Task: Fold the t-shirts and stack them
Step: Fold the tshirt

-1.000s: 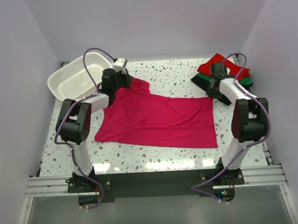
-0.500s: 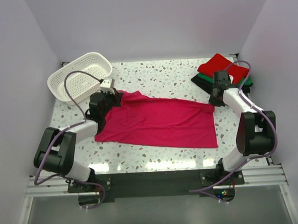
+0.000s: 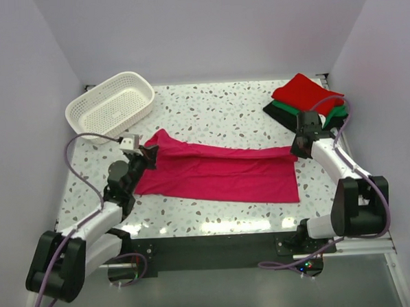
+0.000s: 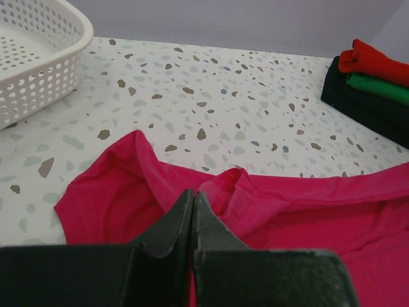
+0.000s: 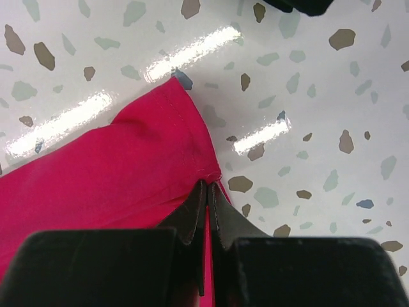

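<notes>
The magenta-pink t-shirt (image 3: pixel 227 173) lies across the middle of the table, its far edge drawn over toward the near side in a long fold. My left gripper (image 3: pixel 147 156) is shut on its left far edge; in the left wrist view (image 4: pixel 192 198) the cloth bunches at the closed tips. My right gripper (image 3: pixel 295 149) is shut on the shirt's right far corner, with the hem pinched at the tips in the right wrist view (image 5: pixel 208 187). The folded red (image 3: pixel 305 92), green (image 3: pixel 335 109) and black (image 3: pixel 280 114) t-shirts sit stacked at the back right.
A white lattice basket (image 3: pixel 110 105) stands at the back left, also at the top left of the left wrist view (image 4: pixel 38 57). The folded stack lies just behind my right arm. Walls enclose the speckled table (image 3: pixel 223 111) on three sides.
Both grippers have pulled the shirt's far edge toward the near side, folding it lengthwise. The left arm has swung well back toward its base, and the right gripper has come nearer too.
</notes>
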